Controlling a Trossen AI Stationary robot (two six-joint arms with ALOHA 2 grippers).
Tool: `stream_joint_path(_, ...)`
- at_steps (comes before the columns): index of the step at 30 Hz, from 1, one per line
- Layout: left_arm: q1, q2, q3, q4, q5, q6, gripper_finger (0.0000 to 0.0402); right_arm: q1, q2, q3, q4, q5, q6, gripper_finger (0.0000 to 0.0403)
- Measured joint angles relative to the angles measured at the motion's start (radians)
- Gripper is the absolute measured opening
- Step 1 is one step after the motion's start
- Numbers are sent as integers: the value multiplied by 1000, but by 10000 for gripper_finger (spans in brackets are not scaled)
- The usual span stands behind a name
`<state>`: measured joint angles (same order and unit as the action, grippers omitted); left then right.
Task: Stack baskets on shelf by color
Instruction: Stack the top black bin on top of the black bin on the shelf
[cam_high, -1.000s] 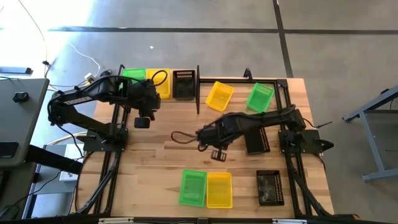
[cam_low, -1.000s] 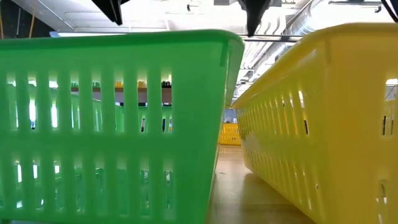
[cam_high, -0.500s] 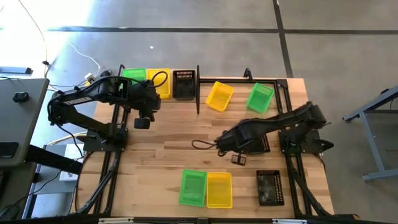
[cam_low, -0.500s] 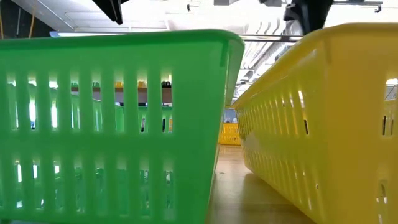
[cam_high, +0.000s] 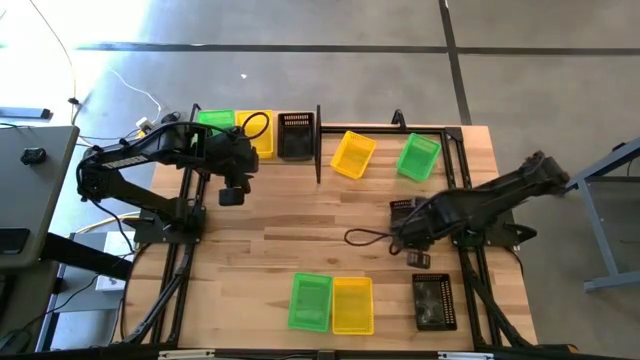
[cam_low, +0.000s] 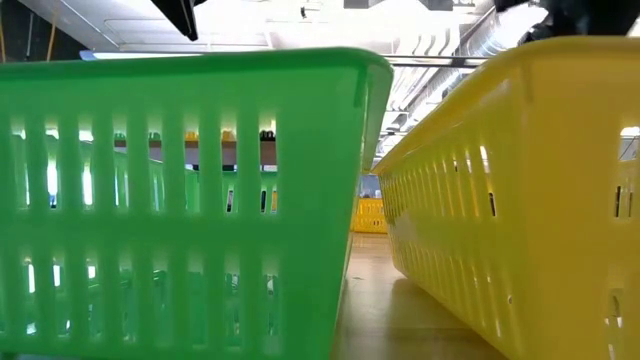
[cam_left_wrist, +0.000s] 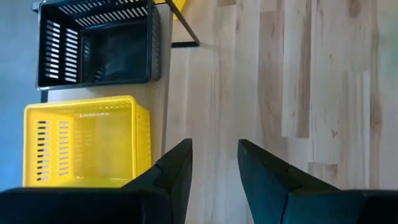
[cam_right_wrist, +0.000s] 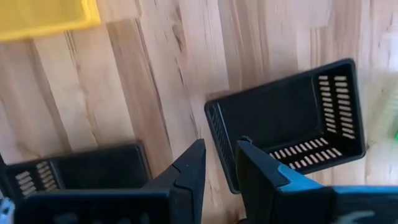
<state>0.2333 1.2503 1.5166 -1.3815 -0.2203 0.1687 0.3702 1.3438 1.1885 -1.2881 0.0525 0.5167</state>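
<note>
On the shelf (cam_left_wrist: 164, 93) at the far left stand a green basket (cam_high: 215, 120), a yellow basket (cam_high: 256, 132) and a black basket (cam_high: 296, 135), each on its base. My left gripper (cam_high: 231, 195) hovers open just in front of them, over bare wood. Loose baskets rest on the table: yellow (cam_high: 352, 153) and green (cam_high: 418, 156) at the far side, green (cam_high: 310, 301), yellow (cam_high: 352, 305) and black (cam_high: 434, 300) near the front, and one more black basket (cam_high: 403, 212). My right gripper (cam_right_wrist: 219, 155) hangs open above the wood between the two black baskets, pointing down.
A bare black metal frame (cam_high: 440, 132) stands at the far right around the loose green basket. The shelf's black upright (cam_high: 318, 150) rises beside the black basket. Open wood lies across the table's middle. The near green (cam_low: 180, 200) and yellow (cam_low: 520, 200) baskets fill the low view.
My right gripper has swept from the table's middle toward the right edge and somewhat nearer, sinking a little, its arm folding back. The black basket beside it is now mostly hidden under the arm. No basket has moved.
</note>
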Motion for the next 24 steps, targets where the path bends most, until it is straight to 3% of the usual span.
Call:
stream_joint_path(15, 0, 0, 0, -1, -8, -117, 117, 37, -57, -252, 121, -5, -27, 105)
stream_joint_path(24, 0, 0, 0, -1, -8, -117, 117, 37, -57, -321, 224, -51, -45, 108)
